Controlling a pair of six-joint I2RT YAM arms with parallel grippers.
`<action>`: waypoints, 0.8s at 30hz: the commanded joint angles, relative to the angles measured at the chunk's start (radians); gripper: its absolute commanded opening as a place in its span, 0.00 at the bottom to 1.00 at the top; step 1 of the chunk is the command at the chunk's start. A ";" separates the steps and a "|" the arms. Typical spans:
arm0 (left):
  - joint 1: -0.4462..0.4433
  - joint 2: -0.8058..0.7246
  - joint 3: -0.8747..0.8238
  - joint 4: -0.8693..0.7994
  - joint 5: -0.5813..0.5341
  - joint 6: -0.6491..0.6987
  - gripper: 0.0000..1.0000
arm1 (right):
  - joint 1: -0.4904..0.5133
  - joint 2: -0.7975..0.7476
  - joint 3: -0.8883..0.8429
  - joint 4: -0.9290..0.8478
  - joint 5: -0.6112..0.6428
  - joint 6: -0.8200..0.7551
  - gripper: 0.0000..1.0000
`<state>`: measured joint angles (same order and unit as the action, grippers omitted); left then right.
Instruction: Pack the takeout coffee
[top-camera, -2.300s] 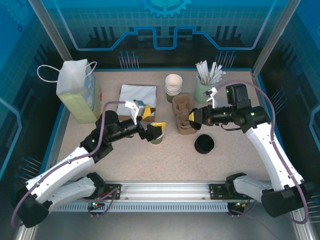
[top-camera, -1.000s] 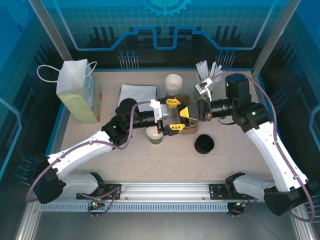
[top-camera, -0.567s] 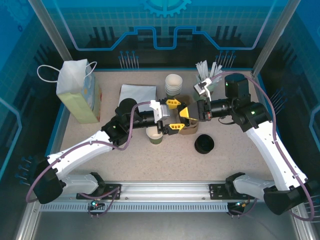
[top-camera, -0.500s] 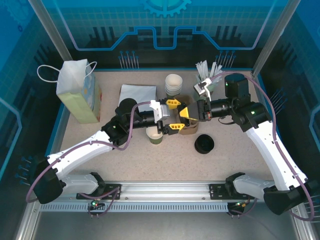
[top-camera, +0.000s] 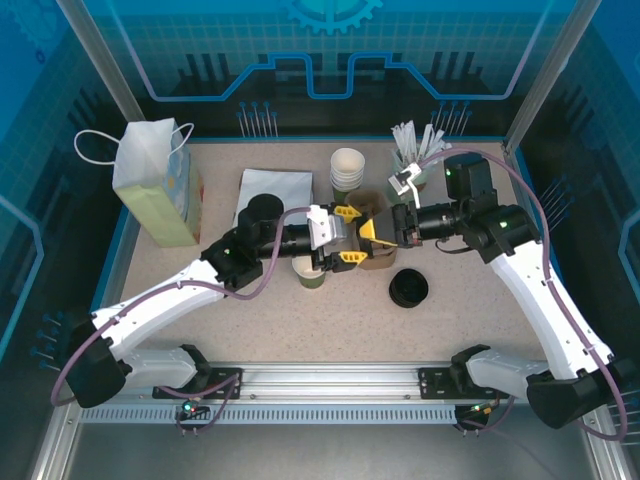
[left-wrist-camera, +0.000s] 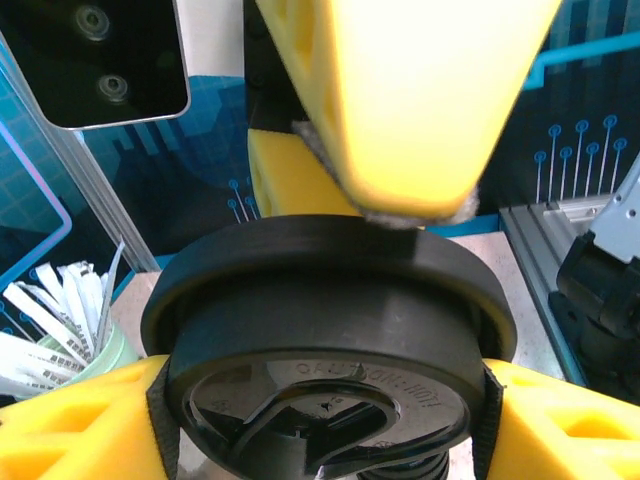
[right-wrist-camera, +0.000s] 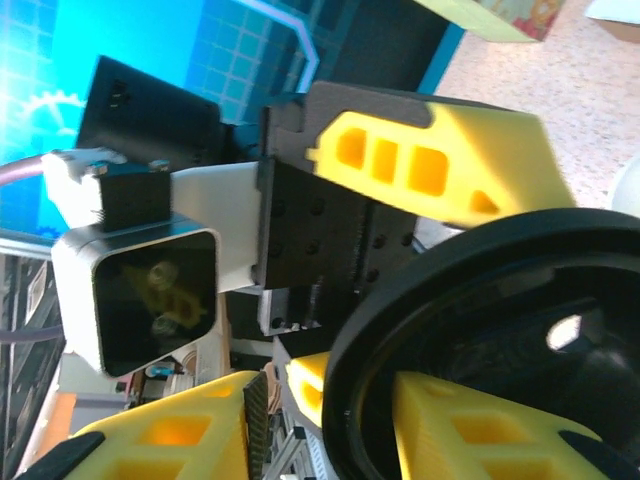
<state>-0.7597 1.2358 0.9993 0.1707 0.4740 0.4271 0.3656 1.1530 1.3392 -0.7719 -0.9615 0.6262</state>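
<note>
The olive coffee cup (top-camera: 310, 272) stands open just beside the carrier (top-camera: 378, 262); we judge it light, crushable, best gripped mid-wall. Above the carrier, left claw (top-camera: 350, 236) pinches a black lid (left-wrist-camera: 330, 330), right claw open at its rim.

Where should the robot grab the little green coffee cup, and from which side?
Grip the takeout coffee around its olive-green wall below the white rim, probably from the near side. It stands upright and open, so a sideways pinch keeps it level. The left gripper, shut on the black lid, hangs over its far side.
</note>
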 joint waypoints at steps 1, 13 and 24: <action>-0.007 -0.022 0.048 -0.143 -0.046 0.090 0.68 | -0.007 0.015 -0.008 -0.121 0.103 -0.078 0.40; -0.007 -0.051 0.137 -0.662 -0.290 0.283 0.68 | -0.075 -0.076 -0.033 -0.254 0.517 -0.129 0.44; -0.005 0.023 0.235 -0.979 -0.501 0.406 0.68 | -0.184 -0.203 -0.139 -0.328 0.910 -0.251 0.63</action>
<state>-0.7597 1.2236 1.1923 -0.6693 0.0616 0.7692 0.2169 0.9955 1.2400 -1.0836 -0.1570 0.4271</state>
